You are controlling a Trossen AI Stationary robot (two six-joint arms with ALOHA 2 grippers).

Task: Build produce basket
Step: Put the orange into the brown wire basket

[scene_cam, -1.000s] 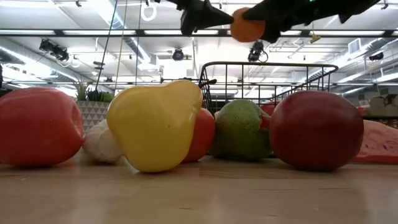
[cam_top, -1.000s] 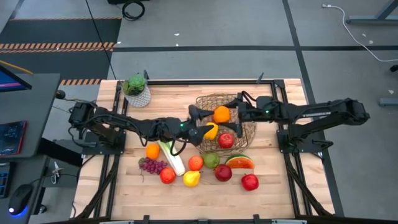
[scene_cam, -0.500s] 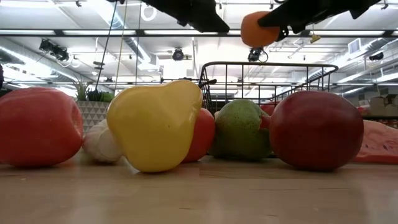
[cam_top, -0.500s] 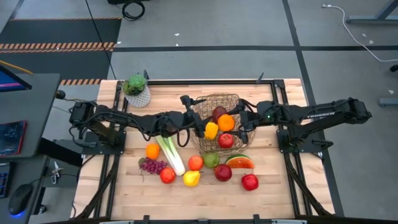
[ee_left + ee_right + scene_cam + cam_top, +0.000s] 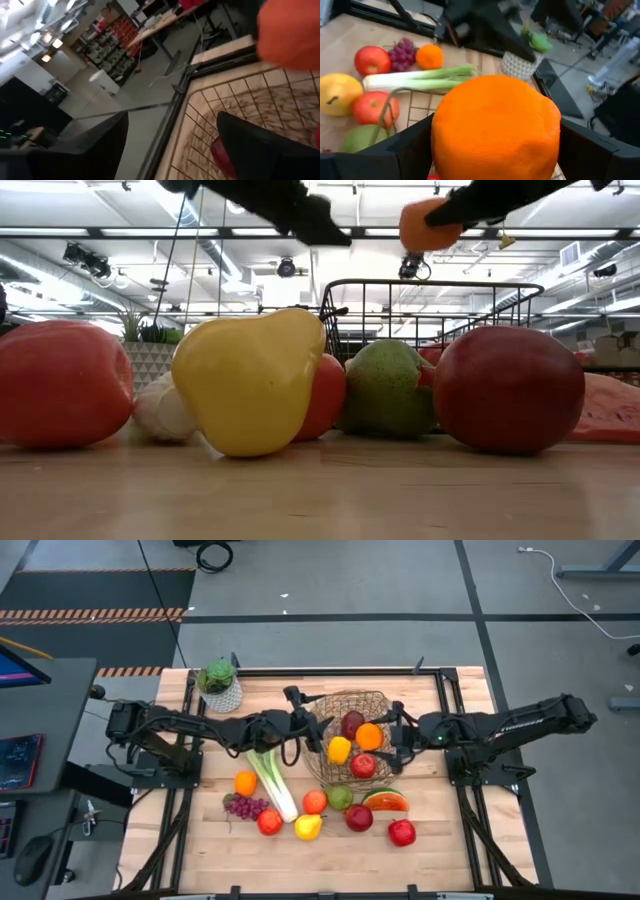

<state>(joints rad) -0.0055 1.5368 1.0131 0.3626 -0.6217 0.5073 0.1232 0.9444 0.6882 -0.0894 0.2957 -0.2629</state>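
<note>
I have the right gripper (image 5: 388, 737) clamped on an orange (image 5: 369, 736) above the basket (image 5: 330, 768) — the right wrist view confirms it, fruit wedged between both fingers (image 5: 415, 147). Left gripper (image 5: 303, 720) sits at the basket's rim, on the plant side; left wrist view shows its jaws parted, nothing between them, just basket mesh and a blur of orange. Overhead I see a yellow pepper (image 5: 339, 749) and two red apples inside the basket; the low view hides those behind a lime (image 5: 249, 380), pear (image 5: 389, 388) and apple (image 5: 508, 388). Leek (image 5: 268, 783), grapes (image 5: 245, 807) and watermelon slice (image 5: 385, 801) lie on the wooden table (image 5: 440, 830) near the basket. Grey floor, ceiling lights beyond.
</note>
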